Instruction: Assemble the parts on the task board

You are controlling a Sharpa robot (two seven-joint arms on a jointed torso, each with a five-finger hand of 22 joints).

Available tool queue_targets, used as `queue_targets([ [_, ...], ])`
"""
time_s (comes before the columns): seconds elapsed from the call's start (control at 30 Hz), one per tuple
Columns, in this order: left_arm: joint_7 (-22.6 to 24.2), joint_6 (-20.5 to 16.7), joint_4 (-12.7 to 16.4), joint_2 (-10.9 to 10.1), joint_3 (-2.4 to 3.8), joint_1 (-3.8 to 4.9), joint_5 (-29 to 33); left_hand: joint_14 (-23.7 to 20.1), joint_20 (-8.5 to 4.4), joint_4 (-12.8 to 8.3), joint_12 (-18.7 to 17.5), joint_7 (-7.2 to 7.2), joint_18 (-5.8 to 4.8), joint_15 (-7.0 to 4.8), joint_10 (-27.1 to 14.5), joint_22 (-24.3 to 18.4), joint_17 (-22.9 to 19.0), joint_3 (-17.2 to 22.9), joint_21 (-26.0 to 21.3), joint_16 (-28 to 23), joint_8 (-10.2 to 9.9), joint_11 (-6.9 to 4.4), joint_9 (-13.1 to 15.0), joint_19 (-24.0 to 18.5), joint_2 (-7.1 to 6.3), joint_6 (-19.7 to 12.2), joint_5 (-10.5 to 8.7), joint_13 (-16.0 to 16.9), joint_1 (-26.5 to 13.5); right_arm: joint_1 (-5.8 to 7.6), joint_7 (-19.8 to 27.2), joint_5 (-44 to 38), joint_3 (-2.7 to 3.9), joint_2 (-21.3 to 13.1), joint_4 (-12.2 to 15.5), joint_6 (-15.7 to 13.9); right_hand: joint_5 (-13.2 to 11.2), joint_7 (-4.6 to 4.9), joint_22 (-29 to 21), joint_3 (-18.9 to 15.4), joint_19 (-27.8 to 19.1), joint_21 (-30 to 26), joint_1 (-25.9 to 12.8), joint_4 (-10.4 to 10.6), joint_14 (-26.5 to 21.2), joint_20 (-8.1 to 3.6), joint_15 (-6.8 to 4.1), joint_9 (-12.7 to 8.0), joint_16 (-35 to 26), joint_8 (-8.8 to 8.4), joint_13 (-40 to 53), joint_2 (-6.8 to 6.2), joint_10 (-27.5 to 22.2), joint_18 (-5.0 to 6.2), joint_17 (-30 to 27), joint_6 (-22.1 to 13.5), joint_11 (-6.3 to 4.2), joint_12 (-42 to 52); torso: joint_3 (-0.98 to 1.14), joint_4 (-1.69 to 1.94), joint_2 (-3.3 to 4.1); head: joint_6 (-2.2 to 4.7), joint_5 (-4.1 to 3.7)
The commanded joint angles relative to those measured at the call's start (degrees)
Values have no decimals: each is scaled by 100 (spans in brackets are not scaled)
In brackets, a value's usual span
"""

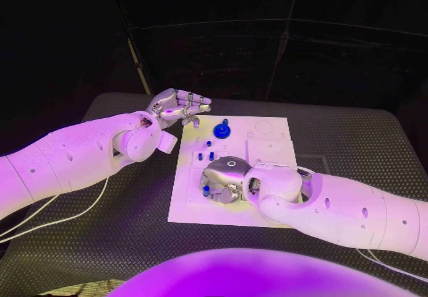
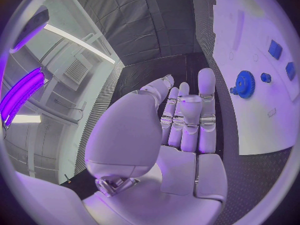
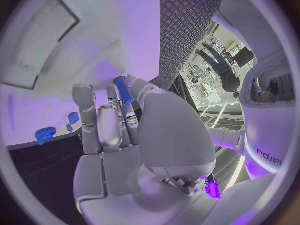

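- Right hand (image 1: 227,179) over the task board's (image 1: 192,213) near half, fingers opening around a blue peg (image 3: 122,89).
- Judgement: hold the peg upright and align over its hole before pressing.
- Blue gear (image 1: 221,130) near the far edge.
- Left hand (image 1: 179,106) off the far-left corner, fingers curled, empty.

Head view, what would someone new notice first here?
Probably the right hand hovering over the near part of the white task board, its fingertips opening around a small blue peg. Next, the blue gear standing near the board's far edge, and the left hand held just off the board's far left corner, holding nothing.
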Motion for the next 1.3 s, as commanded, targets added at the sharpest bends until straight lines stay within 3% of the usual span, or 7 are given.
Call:
queue_targets([
  [0.03,13,61,9,-1,5,10,27,-30,11,20,19,16,67,-3,-48,-8,-5,-2,-24,-22,-34,12,-2,-13,33,-37,-11,-8,-2,6,5,-51,0,-10,15,-307,17,5,-253,-90,-168,-166,-47,-33,-43,30,49,2,-104,-22,15,-19,-204,124,-192,-126,21,19,2,0,2,1,6],
  [0.6,-4,81,4,-28,5,9,27,-30,11,20,19,16,67,-3,-48,-8,-5,-2,-24,-22,-34,12,-2,-13,33,-37,-11,-8,-2,-28,393,300,14,-788,690,-1431,102,-163,-840,-870,-497,-595,-57,-136,-257,82,87,16,-317,-13,59,-1,-778,215,-658,-753,58,506,5,-19,-16,1,-32],
  [0.8,-6,75,1,-58,0,8,27,-33,12,23,20,17,69,-2,-53,-16,-16,-4,-35,-27,-35,13,-2,-16,34,-40,-12,-9,-4,-25,206,1643,426,-1725,1196,-1706,178,43,-493,-1146,-190,-385,-203,36,-77,20,10,77,-104,126,206,119,4,154,-297,-358,-41,1177,-10,-38,-46,95,-223],
  [0.9,-6,69,2,-73,-4,8,27,-33,12,23,20,17,69,-2,-53,-16,-16,-4,-35,-27,-35,13,-2,-16,34,-40,-12,-9,-4,-22,-45,2252,554,-2156,1320,-1831,372,-143,179,-1377,278,42,-502,303,109,-114,-175,123,165,295,473,96,872,47,212,-67,-264,1751,-16,-63,-69,141,-294],
  [1.1,-4,61,2,-87,-8,7,27,-33,12,23,20,17,69,-2,-53,-16,-16,-4,-35,-27,-35,13,-2,-16,34,-40,-12,-9,-4,-23,-792,2694,634,-2683,1392,-1802,707,-403,1127,-2004,852,620,-916,745,304,-375,-410,232,583,678,1751,-6,1597,-132,1011,248,-551,3286,-31,-97,-93,170,-401],
  [1.2,-4,62,3,-87,-10,7,27,-33,12,23,20,17,69,-2,-53,-16,-16,-4,-35,-27,-35,13,-2,-16,34,-40,-12,-9,-4,-27,-1220,2702,644,-2823,1372,-1742,931,-458,1392,-2519,979,772,-1136,1145,356,-428,-416,317,778,876,3316,-20,1573,-167,1407,200,-550,4644,-25,-108,-96,183,-437],
  [1.3,-4,61,2,-90,-12,7,27,-33,12,23,20,17,69,-2,-53,-16,-16,-4,-35,-27,-35,13,-2,-16,34,-40,-12,-9,-4,-30,-1467,2649,641,-2903,1341,-1671,915,-467,1444,-2833,989,800,-1091,1205,357,-420,-410,393,823,1045,3969,53,1419,-176,1494,111,-529,5182,-25,-117,-99,175,-472],
])
